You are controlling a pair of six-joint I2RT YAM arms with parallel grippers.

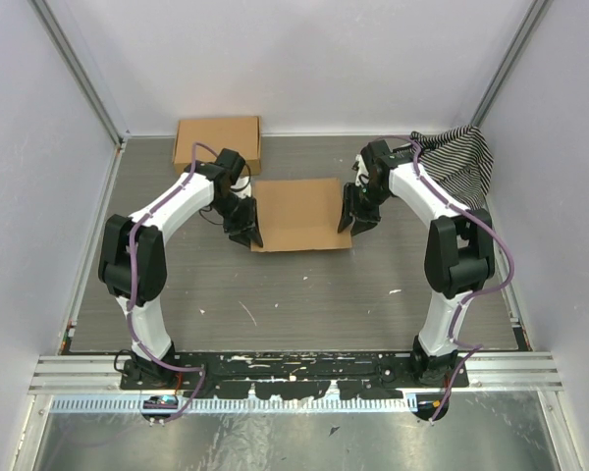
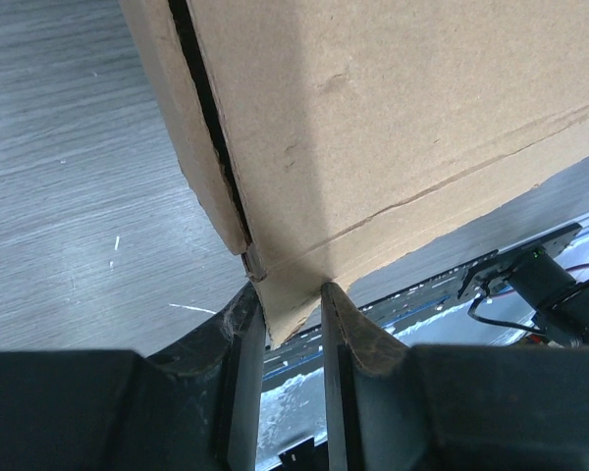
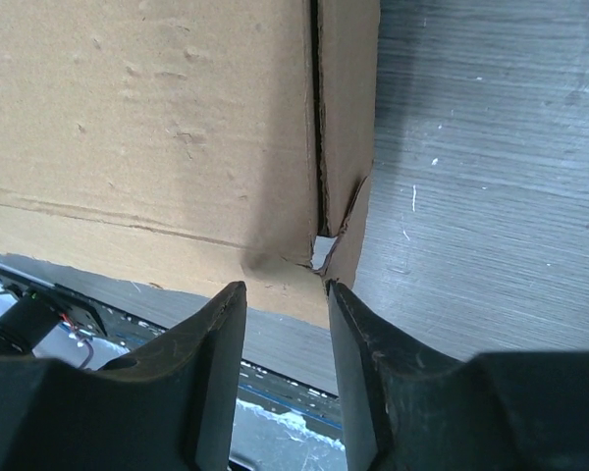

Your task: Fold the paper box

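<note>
- Left gripper [image 2: 291, 339]: the two black fingers stand apart. The near left corner of the large plain brown corrugated cardboard paper box [image 2: 373, 128] dips into the gap from 12 o'clock.
- Along that corner, a narrow side flap runs up toward 11 o'clock, parted from the main panel by a dark slit. A crease crosses the panel toward 2 o'clock.
- Right gripper [image 3: 287, 314]: the fingers are likewise parted, with the box's near right corner just above the gap (a small torn notch shows there). Its side flap rises toward 12 o'clock behind another slit.
- From above, the paper box lies mid-table between the two grippers, one at its 9 o'clock edge and one at its 3 o'clock edge.
- The grey wood-grain table [image 1: 304, 294] stretches from the box's 6 o'clock edge to the black base rail [image 1: 304, 371].
- A smaller squarish brown cardboard box [image 1: 218, 142] sits just beside the 11 o'clock corner.
- A black-and-white striped cloth [image 1: 459, 157] lies bunched at 2 o'clock against the wall, well apart.
</note>
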